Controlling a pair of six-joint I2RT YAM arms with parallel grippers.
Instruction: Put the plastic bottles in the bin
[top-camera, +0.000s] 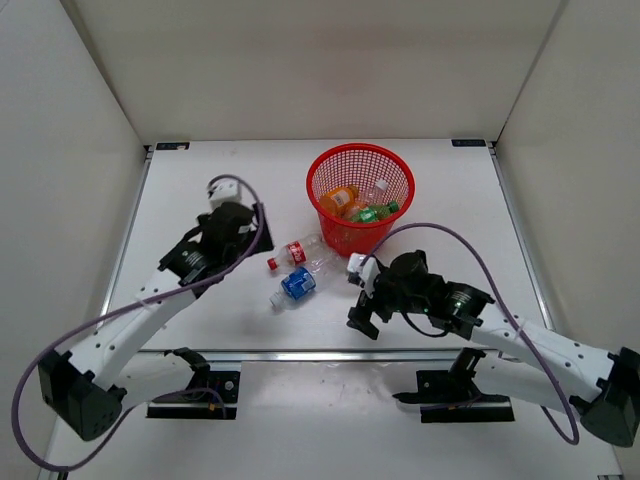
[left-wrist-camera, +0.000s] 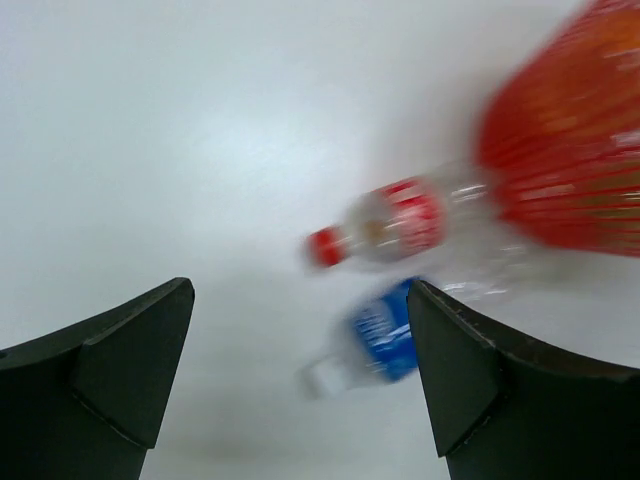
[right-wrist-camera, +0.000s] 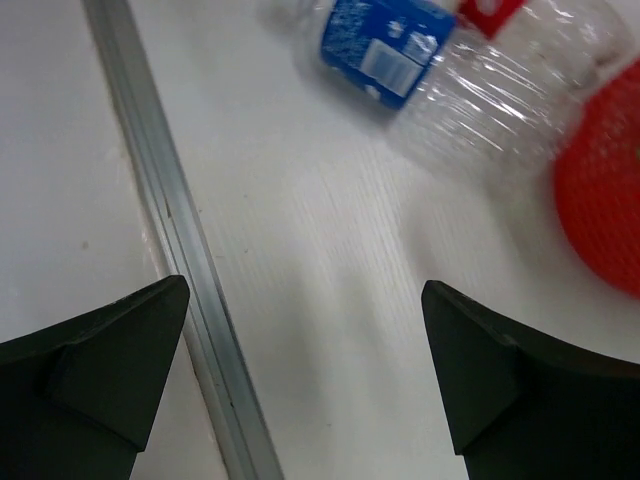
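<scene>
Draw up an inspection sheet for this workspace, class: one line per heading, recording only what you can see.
Surface: white table, no spills seen.
Job's things: red mesh bin upright, holding an orange bottle and a green bottle; red-label bottle and blue-label bottle lie on the table outside it.
Clutter: nothing seen.
Grippers: left gripper open, empty; right gripper open, empty.
Cables: purple cables loop along both arms.
Surroundings: white walls on three sides; metal rail along the near edge.
</scene>
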